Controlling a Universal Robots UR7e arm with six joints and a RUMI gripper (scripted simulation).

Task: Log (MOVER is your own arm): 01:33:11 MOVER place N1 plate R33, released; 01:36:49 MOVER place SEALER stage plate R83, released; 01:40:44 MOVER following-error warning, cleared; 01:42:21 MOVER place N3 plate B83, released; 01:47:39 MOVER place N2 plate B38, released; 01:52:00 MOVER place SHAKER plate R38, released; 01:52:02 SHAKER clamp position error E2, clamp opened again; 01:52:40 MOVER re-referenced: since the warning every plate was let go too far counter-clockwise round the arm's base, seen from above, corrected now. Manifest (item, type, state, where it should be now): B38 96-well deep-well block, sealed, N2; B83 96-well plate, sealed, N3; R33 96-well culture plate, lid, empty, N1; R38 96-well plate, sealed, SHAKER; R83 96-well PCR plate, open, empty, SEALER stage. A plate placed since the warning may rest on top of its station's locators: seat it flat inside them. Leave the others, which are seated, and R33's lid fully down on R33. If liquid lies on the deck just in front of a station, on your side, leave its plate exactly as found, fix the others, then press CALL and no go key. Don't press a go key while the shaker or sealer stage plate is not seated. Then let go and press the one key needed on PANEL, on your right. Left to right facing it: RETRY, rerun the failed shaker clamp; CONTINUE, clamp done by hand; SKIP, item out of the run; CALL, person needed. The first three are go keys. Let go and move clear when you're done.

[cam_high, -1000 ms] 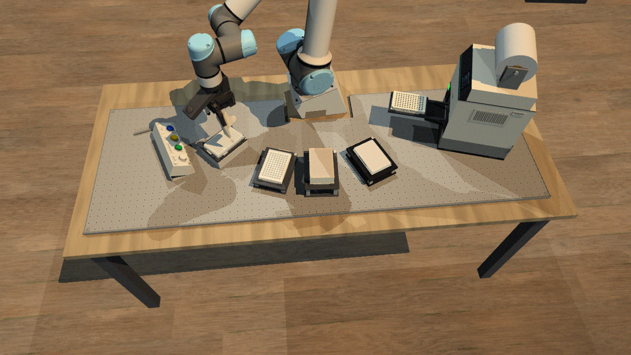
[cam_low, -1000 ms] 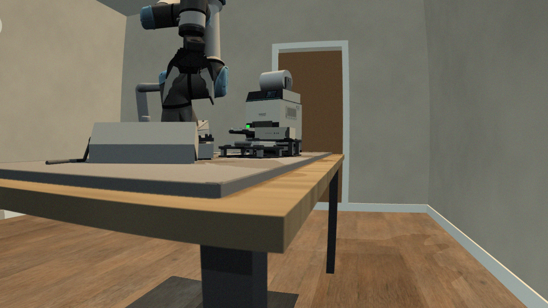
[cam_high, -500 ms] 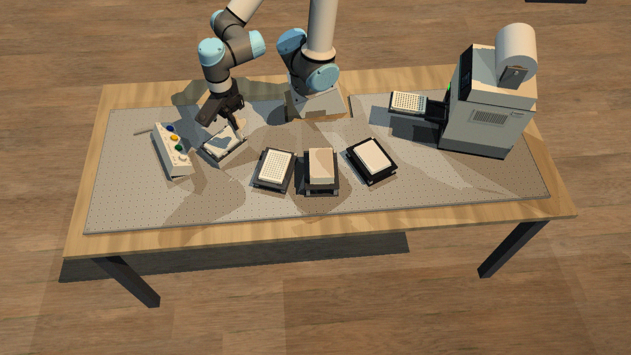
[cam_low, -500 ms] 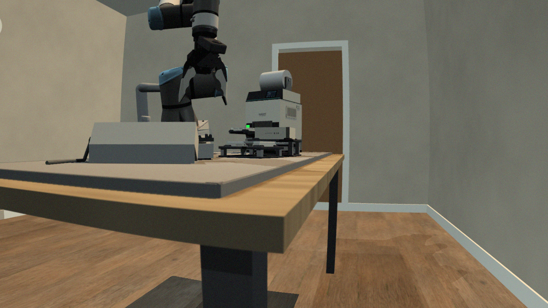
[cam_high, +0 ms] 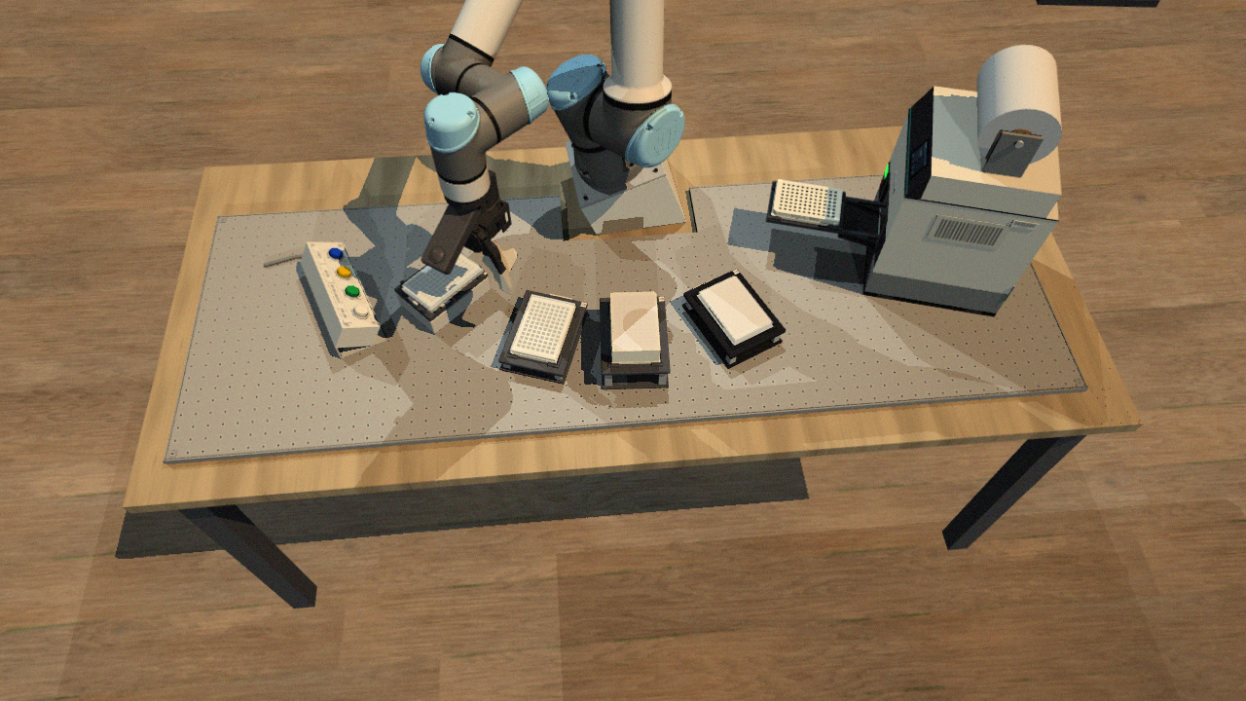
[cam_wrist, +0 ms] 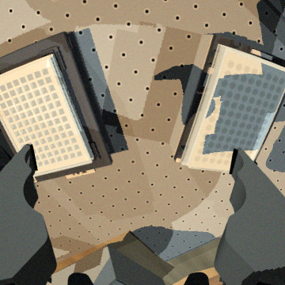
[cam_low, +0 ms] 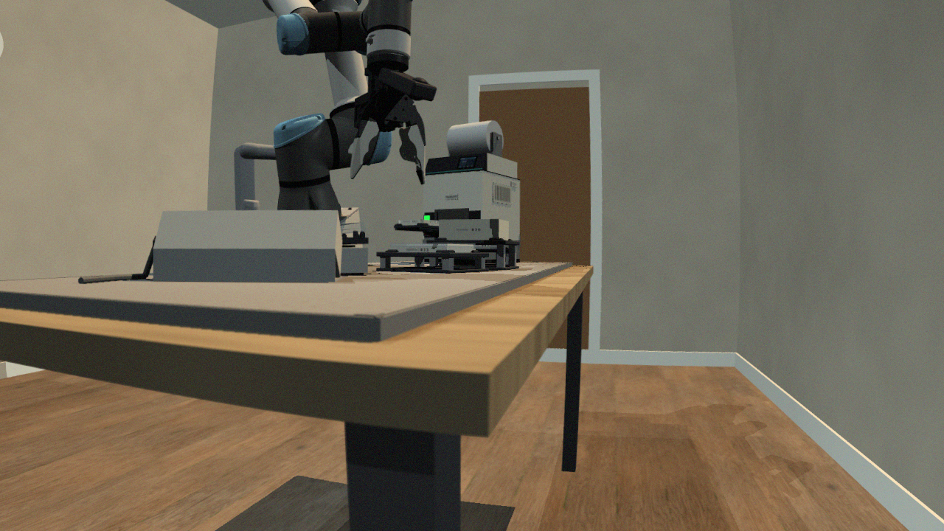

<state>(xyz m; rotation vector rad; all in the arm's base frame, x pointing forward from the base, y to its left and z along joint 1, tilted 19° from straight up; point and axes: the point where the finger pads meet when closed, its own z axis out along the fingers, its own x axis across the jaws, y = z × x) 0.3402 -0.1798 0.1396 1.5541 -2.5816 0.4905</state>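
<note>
My gripper (cam_high: 467,250) is open and empty. It hovers above the deck between the shaker and nest N3, and it also shows in the side view (cam_low: 389,158) and the wrist view (cam_wrist: 132,155). The sealed plate R38 (cam_high: 441,285) lies on the shaker just below and left of the fingers, at the right of the wrist view (cam_wrist: 237,115). Plate B83 (cam_high: 544,327) sits in the dark N3 nest, at the left of the wrist view (cam_wrist: 43,115). The tall block B38 (cam_high: 633,326) is on N2. The lidded R33 (cam_high: 736,311) is on N1. The open plate R83 (cam_high: 805,200) lies on the sealer stage. I cannot tell from these views whether each plate sits flat.
The PANEL box (cam_high: 340,293) with its row of keys stands left of the shaker and fills the near side view (cam_low: 247,245). The sealer (cam_high: 967,208) with its paper roll stands at the far right. The arm's base (cam_high: 623,187) is at the back middle.
</note>
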